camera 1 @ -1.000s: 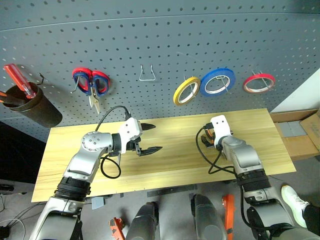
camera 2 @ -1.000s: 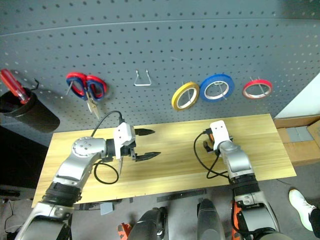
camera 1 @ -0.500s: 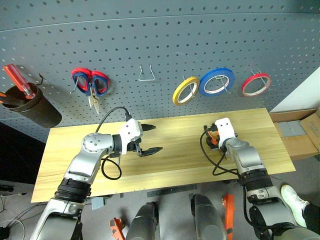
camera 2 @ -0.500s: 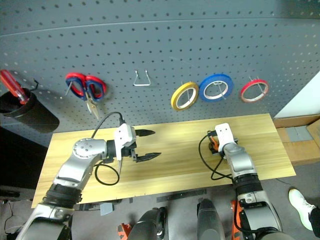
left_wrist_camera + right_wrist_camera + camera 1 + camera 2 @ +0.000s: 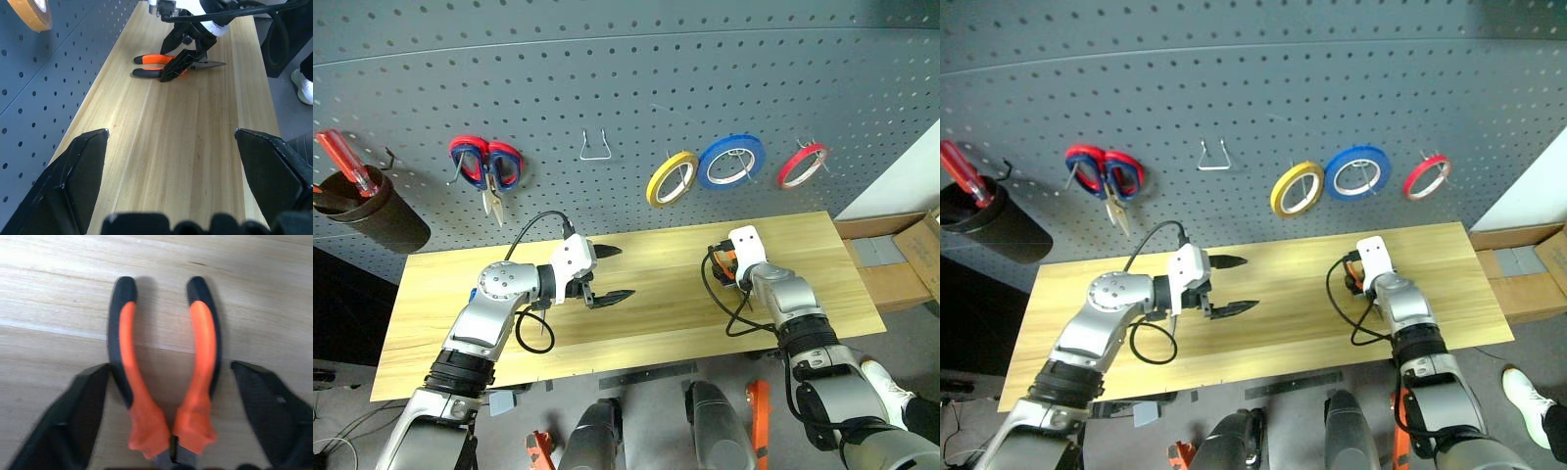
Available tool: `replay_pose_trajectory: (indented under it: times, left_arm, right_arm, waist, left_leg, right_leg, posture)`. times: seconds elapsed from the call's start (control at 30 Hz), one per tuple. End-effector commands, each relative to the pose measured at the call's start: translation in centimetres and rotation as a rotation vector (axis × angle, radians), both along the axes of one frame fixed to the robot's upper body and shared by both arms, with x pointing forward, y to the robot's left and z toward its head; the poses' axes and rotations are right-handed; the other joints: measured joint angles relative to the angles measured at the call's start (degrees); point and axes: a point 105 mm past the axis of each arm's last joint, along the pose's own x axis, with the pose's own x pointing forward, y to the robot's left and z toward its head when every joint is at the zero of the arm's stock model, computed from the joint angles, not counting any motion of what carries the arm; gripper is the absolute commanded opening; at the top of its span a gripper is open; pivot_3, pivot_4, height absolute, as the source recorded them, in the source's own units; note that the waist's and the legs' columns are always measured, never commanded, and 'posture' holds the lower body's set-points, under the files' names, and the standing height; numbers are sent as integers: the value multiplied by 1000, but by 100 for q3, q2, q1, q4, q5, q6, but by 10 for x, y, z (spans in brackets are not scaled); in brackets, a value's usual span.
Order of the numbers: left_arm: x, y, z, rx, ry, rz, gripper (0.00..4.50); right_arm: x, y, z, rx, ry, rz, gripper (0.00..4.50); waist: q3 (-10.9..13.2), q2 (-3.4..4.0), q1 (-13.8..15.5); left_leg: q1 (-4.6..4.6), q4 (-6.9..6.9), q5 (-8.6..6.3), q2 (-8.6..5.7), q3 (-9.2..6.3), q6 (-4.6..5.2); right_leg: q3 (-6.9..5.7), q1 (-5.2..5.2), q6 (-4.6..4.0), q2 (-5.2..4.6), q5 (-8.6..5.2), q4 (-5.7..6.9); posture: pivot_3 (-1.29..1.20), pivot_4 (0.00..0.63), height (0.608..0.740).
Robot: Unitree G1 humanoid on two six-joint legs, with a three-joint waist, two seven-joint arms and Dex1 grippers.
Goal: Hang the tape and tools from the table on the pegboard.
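The pliers (image 5: 166, 382), with orange-and-black handles, lie flat on the light wood table (image 5: 656, 328). My right gripper (image 5: 168, 369) is open and straddles the handles, one black finger (image 5: 63, 421) on each side, neither touching. The left wrist view shows that gripper (image 5: 183, 56) standing over the pliers (image 5: 151, 66). My left gripper (image 5: 617, 272) hovers open and empty over the table's middle. The red tape (image 5: 800, 164) hangs on a hook of the pegboard (image 5: 607, 78).
On the pegboard hang a yellow roll (image 5: 671, 178), a blue roll (image 5: 731, 162), red-and-blue scissors (image 5: 487, 164) and a bare wire hook (image 5: 595, 147). A black cup (image 5: 372, 215) holds a red screwdriver (image 5: 347, 162). Cardboard boxes (image 5: 911, 264) sit beyond the table's right end.
My right hand has sunk a little onto the pliers. The red tape ring has swung on its hook. The left arm has kept still.
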Motion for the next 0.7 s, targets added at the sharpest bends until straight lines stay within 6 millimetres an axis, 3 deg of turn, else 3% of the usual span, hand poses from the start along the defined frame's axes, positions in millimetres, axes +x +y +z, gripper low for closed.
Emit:
replay_pose_trajectory:
  times: [0.03,0.2,0.27,0.37,0.5,0.7]
  left_arm:
    - [-3,-2,7,-8,-42,-5,4438]
    - [-1,0,7,-20,-44,19,4438]
    - [2,3,10,-55,-51,61,4438]
    - [7,13,16,-121,-52,137,4438]
    - [5,26,22,-195,-59,214,4438]
    - [-6,46,37,-327,-100,302,4438]
  right_arm:
    - [-16,-12,-30,-21,111,-27,2687]
    - [-21,-9,-30,-12,108,-11,2682]
    - [-19,-5,-17,-26,47,20,2682]
    - [-19,5,17,-70,-90,101,2682]
    - [-36,16,58,-87,-237,161,2682]
    - [-89,66,118,145,-455,269,2682]
  waist:
    - [-20,-3,-1]
    - [-69,0,0]
    - [-78,3,1]
    - [-78,4,-10]
    - [-76,7,-48]
    - [-76,7,-26]
  left_leg:
    - [0,0,0,0,-1,0]
    - [0,0,0,0,-7,0]
    - [0,0,0,0,-6,0]
    - [-4,0,0,0,-7,0]
    - [-21,-1,0,1,-5,0]
    - [-20,-7,-1,14,-16,-1]
  right_leg:
    - [0,1,1,-1,0,0]
    - [-2,1,1,-1,1,-2]
    - [-1,1,1,-1,1,-3]
    - [0,-4,1,-1,1,-1]
    - [6,-25,2,-3,0,1]
    - [6,-28,1,4,0,0]
  posture:
    - [-155,264,740]
    - [-160,258,740]
    - [-157,257,740]
    - [-155,259,740]
    - [-154,262,740]
    - [-158,267,740]
